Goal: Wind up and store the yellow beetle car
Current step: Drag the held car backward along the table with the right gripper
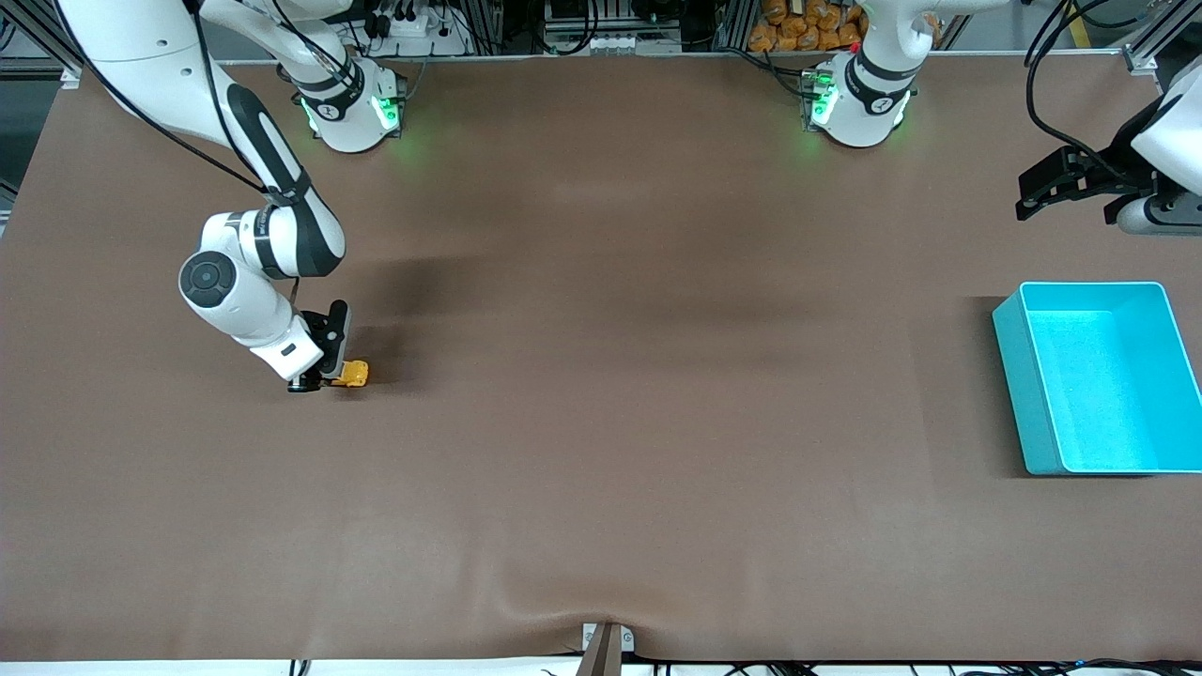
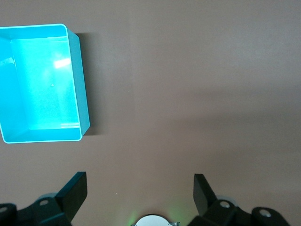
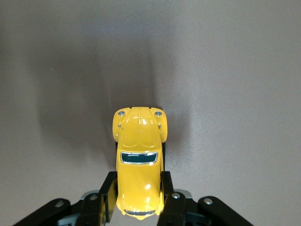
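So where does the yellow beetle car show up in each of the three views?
Front view: the yellow beetle car sits on the table toward the right arm's end, clamped in the right gripper.
Left wrist view: not in it; only the cyan bin and the open left gripper show.
Right wrist view: the car is low in the middle, held by its sides.
Shared landmark: the brown table cover, seen in all three.

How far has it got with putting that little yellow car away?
Done: the right end effector has clamped the yellow beetle car at the right arm's end of the table. Left: the cyan bin holds nothing yet. The left end effector waits open above the table beside it.
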